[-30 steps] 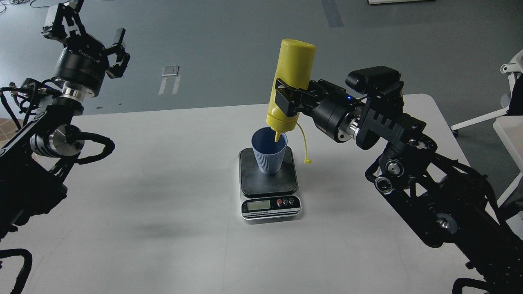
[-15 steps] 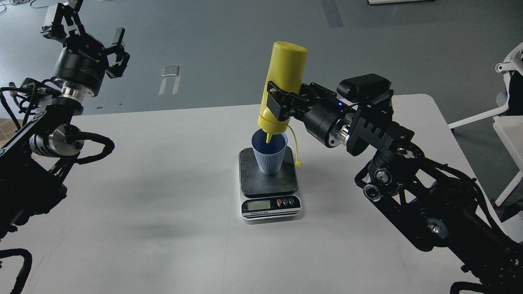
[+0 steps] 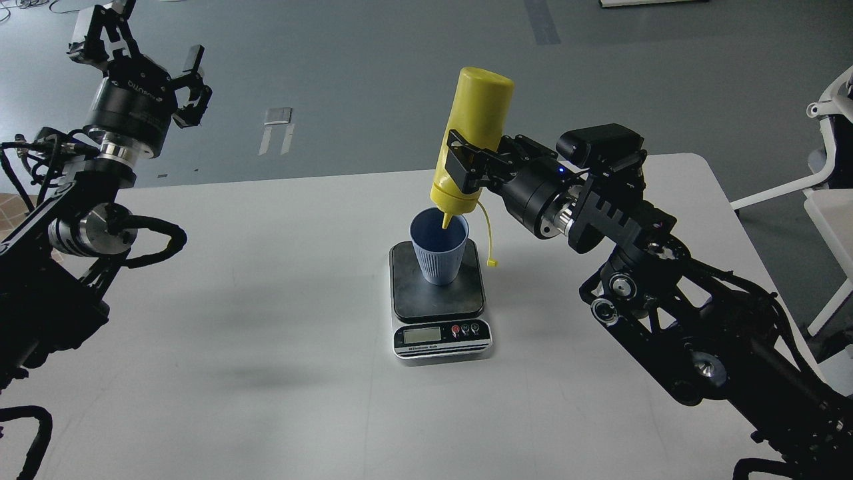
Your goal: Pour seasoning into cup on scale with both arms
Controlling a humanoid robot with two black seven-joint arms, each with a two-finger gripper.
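Step in hand: we judge this to be the pour itself, the seasoning (image 3: 473,143) upended with its nozzle inside the mouth of the cup (image 3: 439,247).

Right claw (image 3: 463,163): clamped on the seasoning bottle around its lower body, just above the shoulder.

Left claw (image 3: 150,57): our left arm is raised at 10 o'clock of the scale, well apart from everything; its fingers stand spread wide and hold nothing.

Seasoning: nearly vertical, base tipped a little toward 1 o'clock, nozzle over the cup's far inner side.

Cup: upright on the dark plate of the scale (image 3: 440,297), toward the plate's far half.

Cap (image 3: 492,264): dangles on its tether at 3 o'clock of the cup, just beside it, above the plate's edge.

Doing it well: we would hold the nozzle off the rim, so nothing presses on the cup and spoils the reading, and keep the stream central. Whether anything flows we cannot tell.

Display: faces 6 o'clock; the digits are too small to read.

Around: bare grey tabletop (image 3: 233,320); a white chair (image 3: 830,173) at 3 o'clock, off the tabletop.

In the way: only the swinging cap, which could brush the cup or plate; the path is otherwise free.
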